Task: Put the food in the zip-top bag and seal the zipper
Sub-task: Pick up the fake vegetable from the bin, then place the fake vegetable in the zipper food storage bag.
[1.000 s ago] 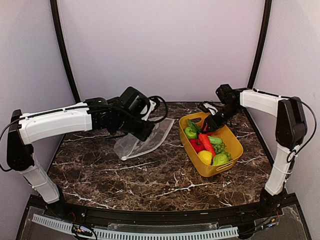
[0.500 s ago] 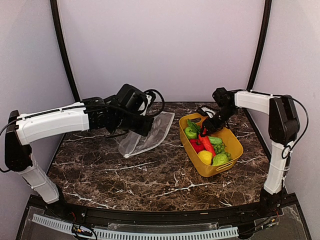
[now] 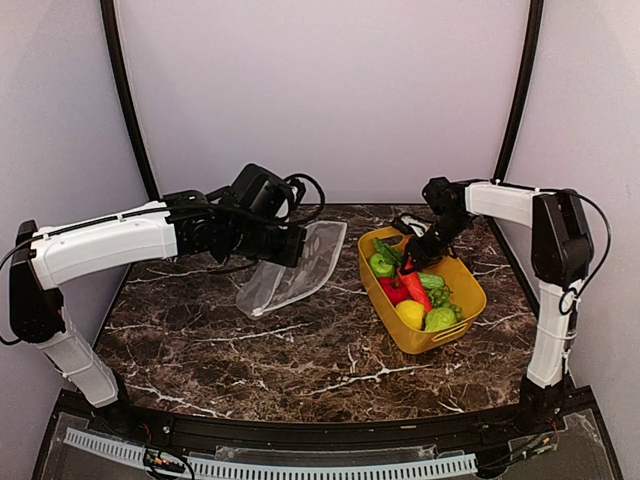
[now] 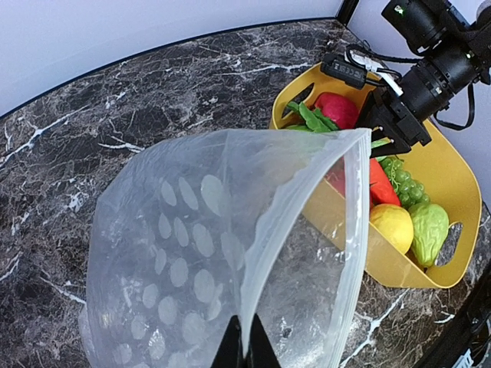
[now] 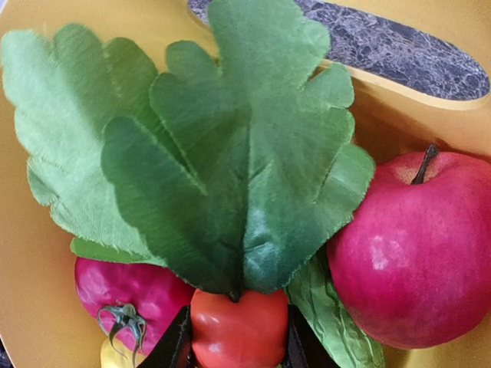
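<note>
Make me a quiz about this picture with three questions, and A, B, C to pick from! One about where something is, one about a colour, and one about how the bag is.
1. Where is the food?
A. in the zip-top bag
B. in the basket
C. on a plate

2. What colour is the basket?
A. yellow
B. blue
C. white

3. How is the zip-top bag?
A. zipped shut
B. folded inside the basket
C. held with its mouth open

Answers:
1 B: the fruits and vegetables are piled in the basket, and the bag has nothing in it.
2 A: its walls are plainly yellow.
3 C: the left fingers pinch its edge, and its mouth gapes toward the basket.
</note>
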`<state>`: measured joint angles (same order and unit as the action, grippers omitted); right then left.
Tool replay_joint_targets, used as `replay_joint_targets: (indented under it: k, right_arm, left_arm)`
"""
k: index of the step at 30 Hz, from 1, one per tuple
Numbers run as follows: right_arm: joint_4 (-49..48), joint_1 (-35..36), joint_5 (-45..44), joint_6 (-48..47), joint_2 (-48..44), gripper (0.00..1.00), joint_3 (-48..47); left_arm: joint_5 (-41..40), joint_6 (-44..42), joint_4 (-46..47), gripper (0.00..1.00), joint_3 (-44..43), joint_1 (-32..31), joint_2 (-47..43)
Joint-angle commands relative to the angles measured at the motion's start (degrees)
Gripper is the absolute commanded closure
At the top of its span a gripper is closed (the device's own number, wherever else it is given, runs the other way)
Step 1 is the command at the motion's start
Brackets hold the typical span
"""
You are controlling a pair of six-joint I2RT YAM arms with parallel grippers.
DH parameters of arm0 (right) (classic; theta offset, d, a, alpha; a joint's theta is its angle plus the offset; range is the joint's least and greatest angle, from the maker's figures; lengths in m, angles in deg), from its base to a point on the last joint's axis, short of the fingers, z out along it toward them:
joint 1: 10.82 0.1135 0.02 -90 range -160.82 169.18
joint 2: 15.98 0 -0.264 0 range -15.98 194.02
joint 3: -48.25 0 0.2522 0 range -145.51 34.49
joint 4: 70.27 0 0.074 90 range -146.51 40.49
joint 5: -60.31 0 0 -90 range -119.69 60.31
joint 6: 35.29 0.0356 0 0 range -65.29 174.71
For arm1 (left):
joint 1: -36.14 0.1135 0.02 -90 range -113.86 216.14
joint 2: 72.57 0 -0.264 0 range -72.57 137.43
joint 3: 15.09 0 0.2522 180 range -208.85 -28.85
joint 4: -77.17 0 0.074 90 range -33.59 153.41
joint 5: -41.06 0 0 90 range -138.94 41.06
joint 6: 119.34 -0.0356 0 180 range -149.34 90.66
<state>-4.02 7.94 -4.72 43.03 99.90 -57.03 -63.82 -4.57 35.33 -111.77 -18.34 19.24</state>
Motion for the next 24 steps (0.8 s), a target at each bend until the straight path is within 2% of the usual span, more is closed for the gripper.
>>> replay_joint_targets:
  k: [1, 8, 14, 19, 22, 24]
  right_arm:
    - [1.69, 0.25, -0.02, -0.94, -5.78, 0.73, -2.23]
    - [1.65, 0.13, 2.42, -2.64, -14.91, 0.74, -6.38]
    - [-4.95, 0.13, 13.11, -1.61, -21.63, 0.78, -9.50]
    - [-18.67, 0.66, 25.56, 7.09, -27.23, 0.79, -8.73]
    - [-28.86, 1.69, 28.84, 12.20, -29.09, 0.80, -5.89]
    - [-31.80, 2.55, 30.16, 15.03, -27.07, 0.80, -7.09]
  left_arm:
    - [-1.01, 1.81, -1.25, 0.99, -3.28, 0.89, 0.23]
    - [1.50, 6.33, 1.18, 0.99, -4.63, 1.85, 1.51]
    - [4.10, 10.81, 2.38, 0.99, -6.81, 2.21, 3.63]
    - [5.44, 15.25, 4.67, 0.99, -7.86, 2.77, 4.43]
    - [5.56, 17.81, 6.70, 0.99, -8.43, 2.96, 4.43]
    - [4.93, 19.09, 8.06, 0.99, -8.71, 3.16, 4.33]
